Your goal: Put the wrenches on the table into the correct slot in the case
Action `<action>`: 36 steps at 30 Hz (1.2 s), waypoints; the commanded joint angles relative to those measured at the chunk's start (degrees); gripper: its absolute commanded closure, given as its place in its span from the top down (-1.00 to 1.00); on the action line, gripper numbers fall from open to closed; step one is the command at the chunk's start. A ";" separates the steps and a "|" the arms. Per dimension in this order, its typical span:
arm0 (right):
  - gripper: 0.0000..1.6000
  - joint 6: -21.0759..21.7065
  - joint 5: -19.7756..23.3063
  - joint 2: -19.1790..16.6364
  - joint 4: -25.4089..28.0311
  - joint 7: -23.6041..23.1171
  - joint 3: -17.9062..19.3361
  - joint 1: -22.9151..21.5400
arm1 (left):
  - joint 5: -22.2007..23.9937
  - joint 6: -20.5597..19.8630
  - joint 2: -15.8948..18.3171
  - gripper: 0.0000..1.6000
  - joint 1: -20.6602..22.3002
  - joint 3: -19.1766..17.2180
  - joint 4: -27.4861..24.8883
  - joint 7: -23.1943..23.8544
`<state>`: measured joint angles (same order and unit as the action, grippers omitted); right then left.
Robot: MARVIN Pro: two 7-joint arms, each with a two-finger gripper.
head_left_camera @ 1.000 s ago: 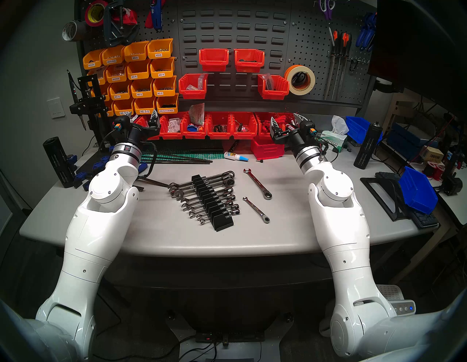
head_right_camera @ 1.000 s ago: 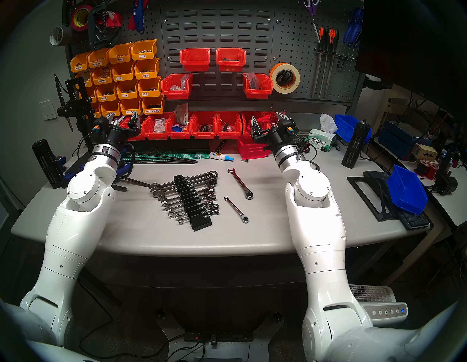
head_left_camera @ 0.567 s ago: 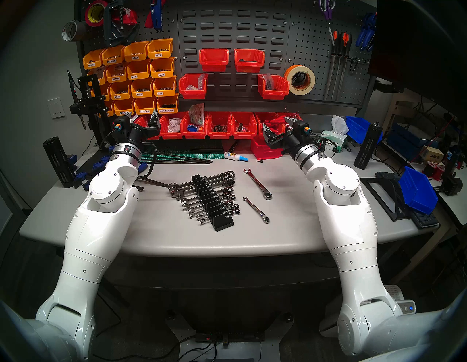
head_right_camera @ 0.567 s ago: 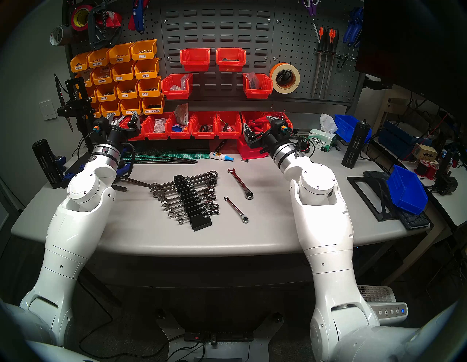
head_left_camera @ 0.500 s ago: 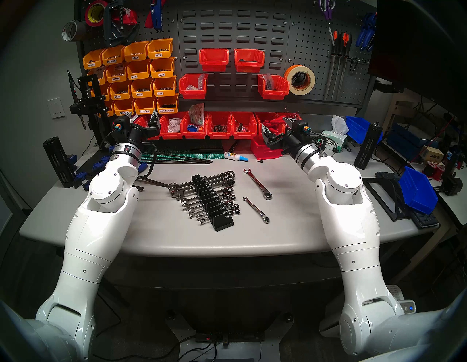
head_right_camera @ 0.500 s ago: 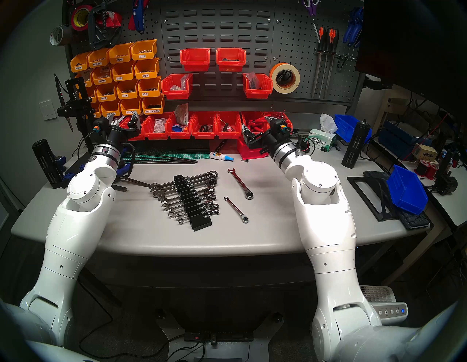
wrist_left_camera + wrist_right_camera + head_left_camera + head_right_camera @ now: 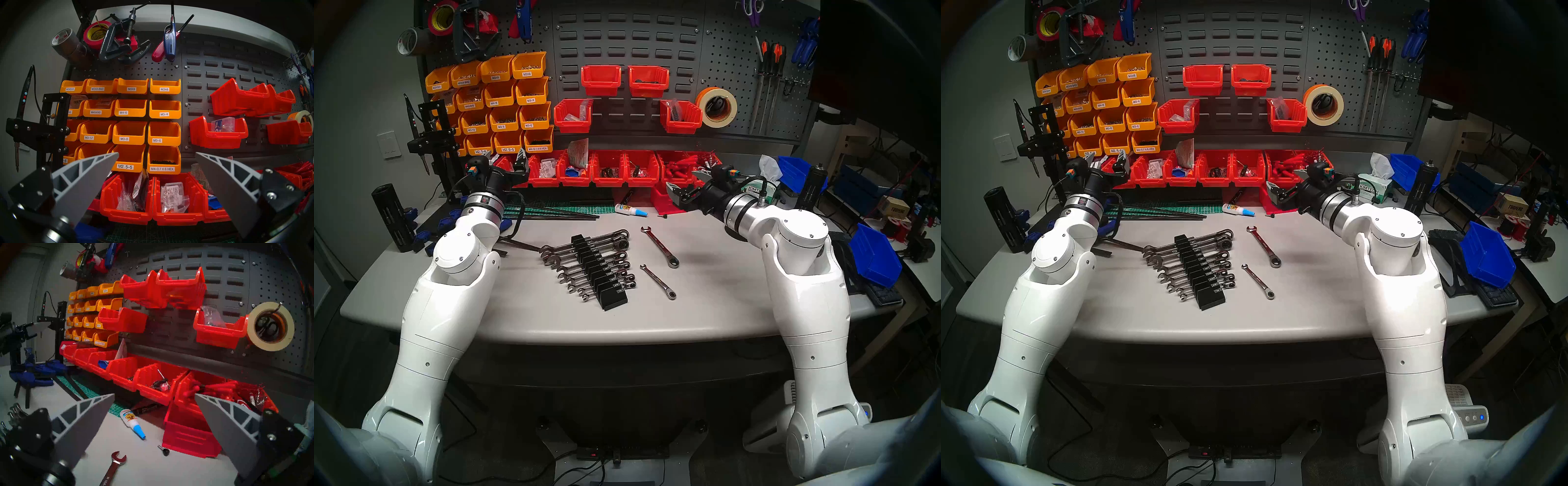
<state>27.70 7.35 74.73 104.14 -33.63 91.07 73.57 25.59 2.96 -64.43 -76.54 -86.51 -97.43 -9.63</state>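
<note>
2 glossy white arms [image 7: 449, 305] with rounded joint caps and small dark screws, silver wrist rings with black bands, black wrist housings with an orange-and-teal connector, black cables, grey ribbed triangular fingers [image 7: 88, 179] bolted to black mounts

Bare tabletop [image 7: 714, 271] lies open at three o'clock of the two loose wrenches [image 7: 660, 246]; the case [image 7: 599, 271] blocks nine o'clock.

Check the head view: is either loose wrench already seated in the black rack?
No. Both loose wrenches lie flat on the table, right of the rack.
</note>
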 commanded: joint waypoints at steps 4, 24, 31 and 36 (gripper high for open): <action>1.00 10.94 0.61 -3.46 2.71 -2.90 -1.91 -1.19 | -0.02 0.63 0.05 1.00 1.84 -0.42 -1.52 0.07; 1.00 27.30 -2.72 -9.69 2.30 -7.81 -8.40 -7.88 | -0.01 0.61 0.06 1.00 1.83 -0.42 -1.52 0.06; 1.00 27.30 -3.12 -12.35 2.81 -11.34 -10.78 -9.61 | -0.01 0.61 0.06 1.00 1.84 -0.41 -1.52 0.06; 1.00 27.30 -3.71 -13.58 2.38 -12.68 -12.23 -10.31 | -0.01 0.62 0.05 1.00 1.84 -0.41 -1.52 0.06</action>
<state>55.16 3.81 63.89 105.24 -44.41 79.83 66.82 25.61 2.92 -64.43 -76.55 -86.50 -97.43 -9.64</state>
